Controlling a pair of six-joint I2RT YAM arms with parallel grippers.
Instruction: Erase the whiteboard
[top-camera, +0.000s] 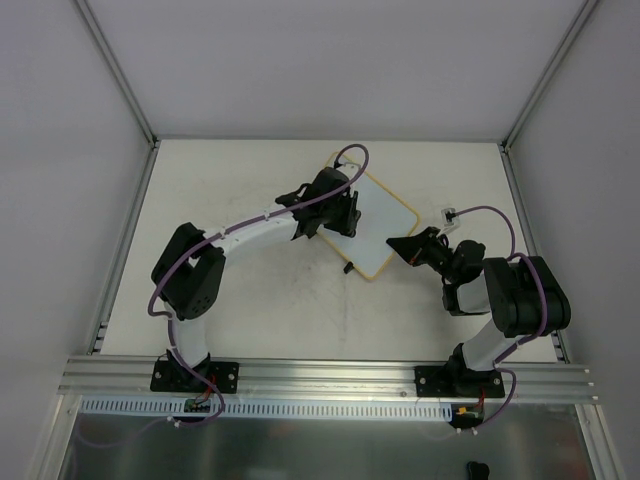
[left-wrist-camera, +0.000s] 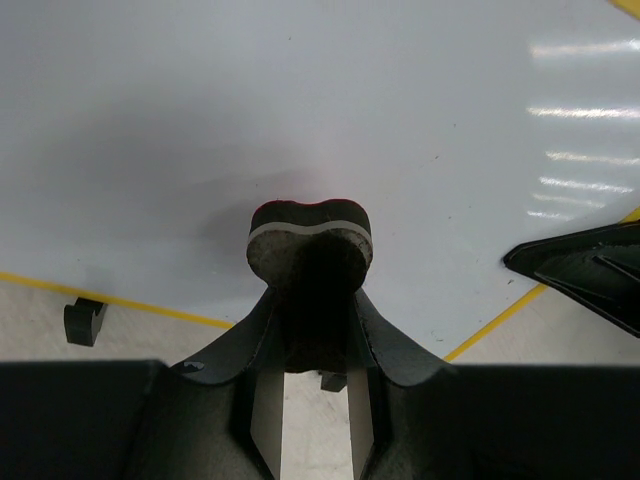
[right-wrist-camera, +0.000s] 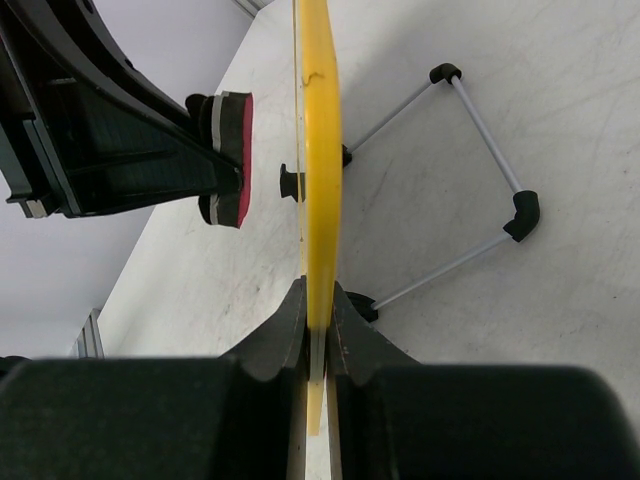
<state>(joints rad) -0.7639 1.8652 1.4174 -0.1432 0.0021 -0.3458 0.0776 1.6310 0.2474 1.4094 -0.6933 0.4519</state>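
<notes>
Hidden or unclear:
- In the overhead view the left gripper (top-camera: 333, 212) covers the far-left part of the whiteboard (top-camera: 388, 225), so the fingertips cannot be seen there.
- The left wrist view cuts the whiteboard (left-wrist-camera: 300, 100) off on three sides. Only its plain white face with glare stripes and bits of the yellow frame show.
- The right wrist view sees the whiteboard (right-wrist-camera: 320, 150) edge-on as a yellow strip, with its face out of sight.
- A small white item (top-camera: 448, 213) just off the whiteboard's right corner is part of the right arm's wrist.

Counts:
- One whiteboard, sitting mid-table (top-camera: 250, 300) with its corners skewed to the table edges.
- One eraser (left-wrist-camera: 310, 228), layered dark, white and red.
- Two black feet under the whiteboard's near edge: one clear (left-wrist-camera: 85, 320), one half hidden behind the fingers.
- One wire stand (right-wrist-camera: 485, 135) behind the whiteboard, with two black elbows in sight.

Grippers:
- The left gripper (left-wrist-camera: 312, 295) is clamped on the eraser, in front of the whiteboard's face. From the right wrist, a narrow gap shows between the eraser (right-wrist-camera: 228, 150) and the whiteboard.
- The right gripper (right-wrist-camera: 318, 300) is pinched on the whiteboard's yellow edge, at its right side (top-camera: 408, 245).
</notes>
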